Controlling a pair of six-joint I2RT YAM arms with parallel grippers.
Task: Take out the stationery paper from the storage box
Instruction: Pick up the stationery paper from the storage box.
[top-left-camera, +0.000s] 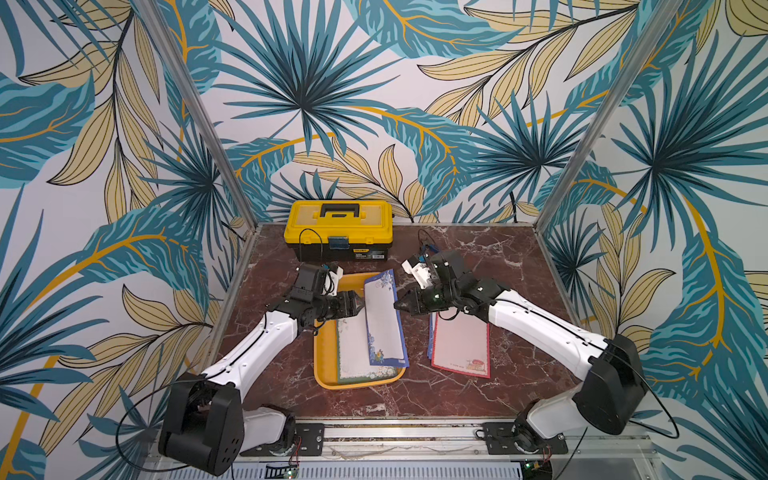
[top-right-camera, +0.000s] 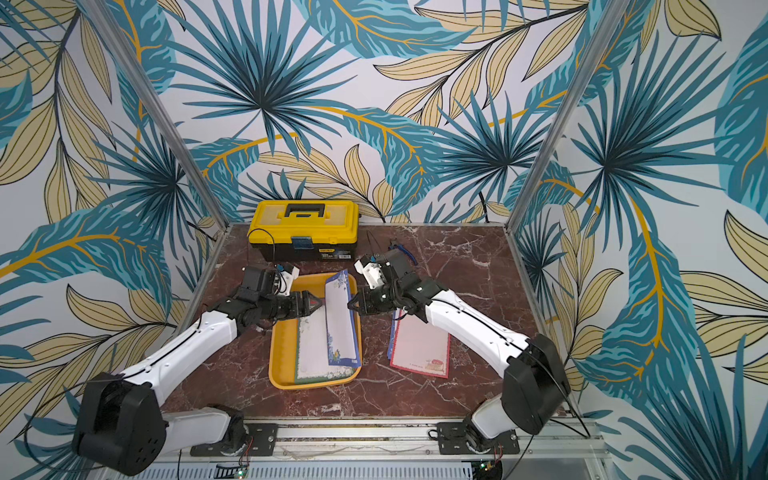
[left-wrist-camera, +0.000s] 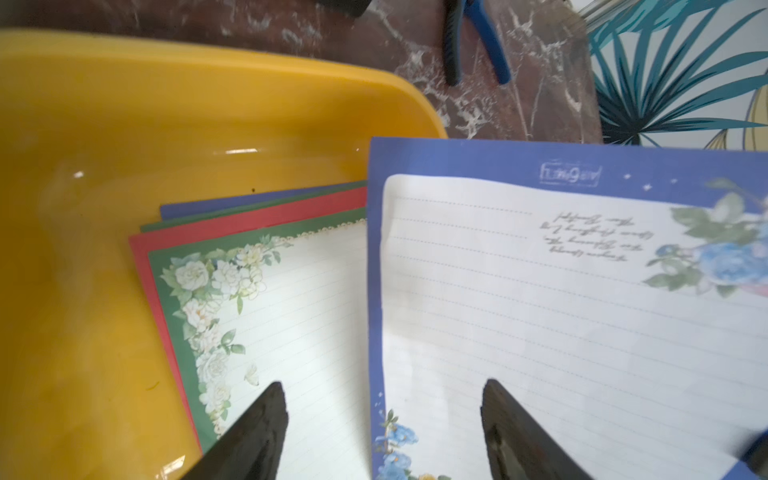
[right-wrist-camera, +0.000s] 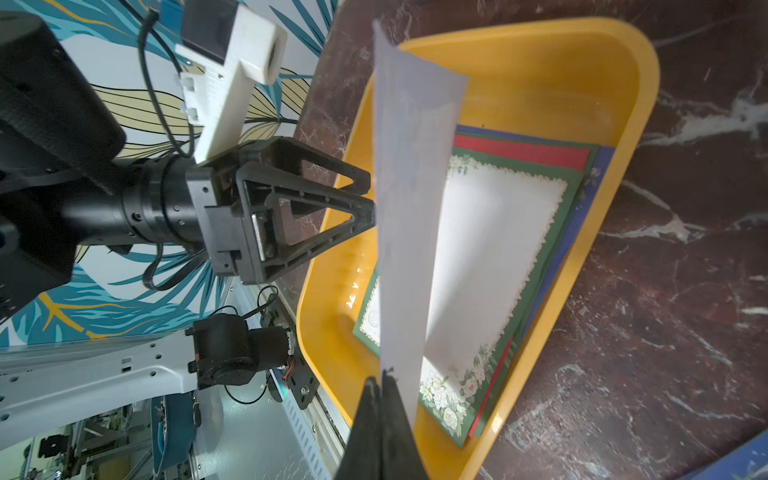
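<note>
- Tabletop (top-left-camera: 519, 291) of dark red marble carries everything; both arms reach in from the near edge.
- Nearest the camera lies the storage box (top-left-camera: 316, 357), an orange-yellow tray with its long side running away from the viewer.
- Inside it rests a stack of stationery paper. A green-bordered sheet (top-left-camera: 353, 349) with white flowers is on top, and red, green and blue edges fan out beneath it in the left wrist view.
- Just right of the box, apart from it, a red-bordered sheet (top-left-camera: 461, 345) lies flat on the tabletop, with blue edges peeking out along its left side.
- A blue-bordered sheet (top-left-camera: 384, 320) stands tilted over the right half of the box. Its near end is low by the rim and its far end is raised.
- The right tool (top-left-camera: 397, 304) has its fingers pressed together on the right-hand long edge of this sheet; the right wrist view shows the paper pinched at the tips (right-wrist-camera: 381, 376).
- The left tool (top-left-camera: 359, 305) faces it from the other side of the sheet with its fingers spread apart. In the left wrist view they straddle the sheet's blue border without clamping it (left-wrist-camera: 382, 382).
- Farther back, blue-handled pliers (left-wrist-camera: 492, 50) lie on the tabletop behind the right wrist.
- At the far edge, against the leaf-patterned wall, sits a yellow-lidded toolbox (top-left-camera: 338, 226), lid down.
</note>
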